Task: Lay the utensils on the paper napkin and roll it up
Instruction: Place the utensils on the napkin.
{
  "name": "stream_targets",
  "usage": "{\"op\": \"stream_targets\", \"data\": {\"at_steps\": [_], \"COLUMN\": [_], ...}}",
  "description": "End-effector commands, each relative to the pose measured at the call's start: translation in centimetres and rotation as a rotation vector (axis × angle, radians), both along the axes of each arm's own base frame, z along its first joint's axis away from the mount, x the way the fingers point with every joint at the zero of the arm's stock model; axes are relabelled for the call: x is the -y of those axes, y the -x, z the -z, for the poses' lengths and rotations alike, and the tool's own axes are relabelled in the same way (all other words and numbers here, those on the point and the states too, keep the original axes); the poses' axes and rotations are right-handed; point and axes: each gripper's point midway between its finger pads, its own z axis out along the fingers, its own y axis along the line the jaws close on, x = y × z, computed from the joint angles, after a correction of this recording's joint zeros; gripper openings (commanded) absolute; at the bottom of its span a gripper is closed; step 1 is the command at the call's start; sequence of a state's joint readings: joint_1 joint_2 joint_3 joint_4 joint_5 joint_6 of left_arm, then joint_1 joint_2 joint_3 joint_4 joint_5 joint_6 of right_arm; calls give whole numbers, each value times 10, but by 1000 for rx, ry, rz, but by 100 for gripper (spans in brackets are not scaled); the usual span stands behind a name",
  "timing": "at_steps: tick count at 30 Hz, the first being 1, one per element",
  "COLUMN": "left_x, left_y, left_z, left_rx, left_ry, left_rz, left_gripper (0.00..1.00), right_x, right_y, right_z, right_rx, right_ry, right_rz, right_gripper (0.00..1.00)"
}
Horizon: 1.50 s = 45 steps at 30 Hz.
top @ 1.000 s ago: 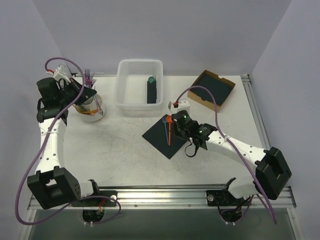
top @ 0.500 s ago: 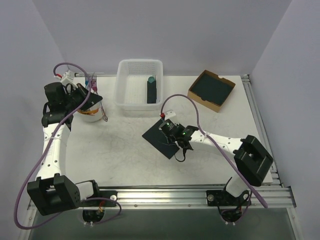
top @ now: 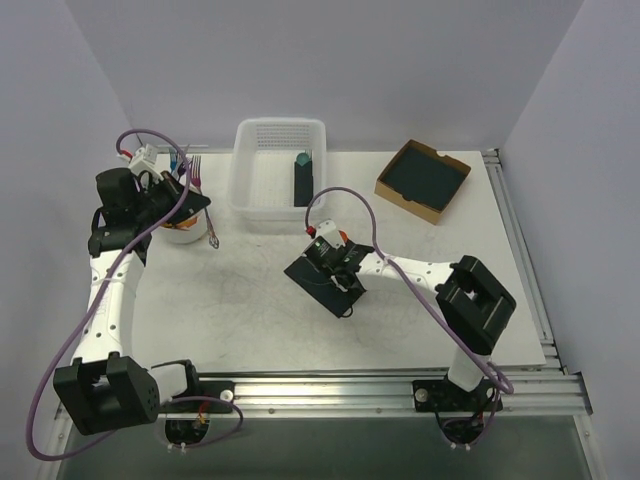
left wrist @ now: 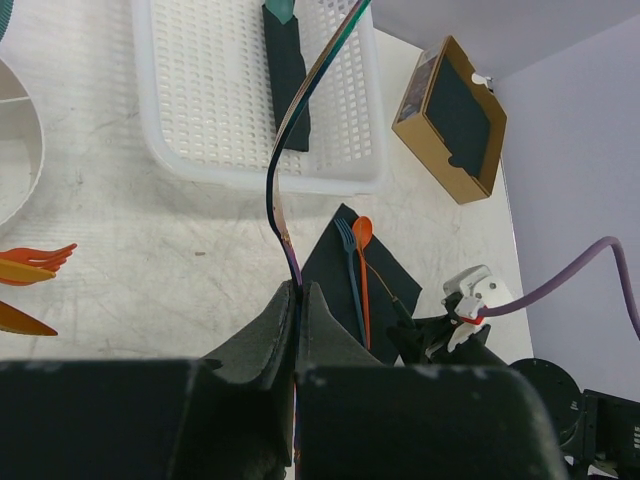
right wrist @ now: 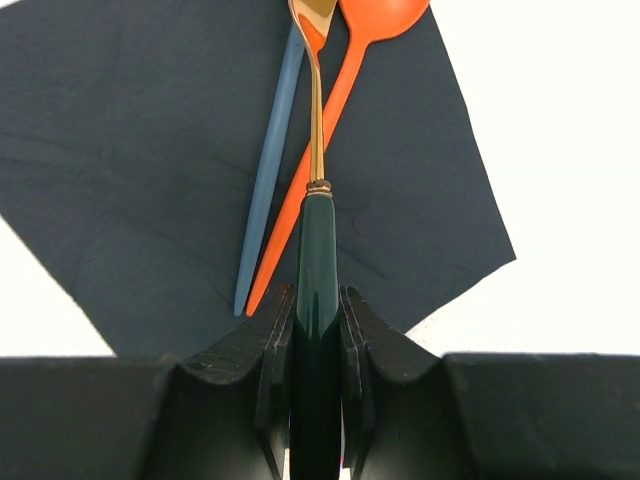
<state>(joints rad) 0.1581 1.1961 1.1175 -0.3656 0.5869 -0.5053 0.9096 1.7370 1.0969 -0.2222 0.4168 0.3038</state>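
Right end effector (right wrist: 316,296) – jaws tight on green-handled utensil (right wrist: 317,235)

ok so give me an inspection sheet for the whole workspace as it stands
surface: white table, scuff marks
job's things: dark napkin flat; blue fork and orange spoon lying on it
clutter: white basket holding teal-tipped dark roll; cardboard box of dark sheets; white cup
grippers: left gripper shut on iridescent utensil; right gripper shut on green-handled utensil over the napkin
cables: purple cable looping along each arm
surroundings: plain walls; metal rail at near edge
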Motion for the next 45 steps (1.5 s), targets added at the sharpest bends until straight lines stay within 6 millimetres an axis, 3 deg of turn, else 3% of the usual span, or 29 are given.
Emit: {"op": "stream_targets", "data": {"at_steps": [1,13,15,21,25,33,45], "left_x": [2,2,3,3,4,6,9], "left_y": [4,5,5,6,6,6,1], "left_z": [-13,-17,-18,-18,-19,-20,-16], "left_rx": [62,67,70,67,65,62,32], "left_ry": [-37,-50,-50,-55,-57,-58,-41], "left_rz": [13,19,22,24,28,36,54], "left_gripper": [3,2,2,2,3,2,2], "right_x": [8,12,11,12,13,9,-3], "right_y": [-7,-1,1,12,19,24,16], "right_z": [-5,11,11,20,24,21,0], "right_rx": [21,-21,-26,-78,-107,-131,-147], "right_ry": [73,92,79,74,67,41,-95], "right_rz": [19,16,13,-3,-13,-34,-59], "right_gripper": [0,0,6,11,20,41,42]}}
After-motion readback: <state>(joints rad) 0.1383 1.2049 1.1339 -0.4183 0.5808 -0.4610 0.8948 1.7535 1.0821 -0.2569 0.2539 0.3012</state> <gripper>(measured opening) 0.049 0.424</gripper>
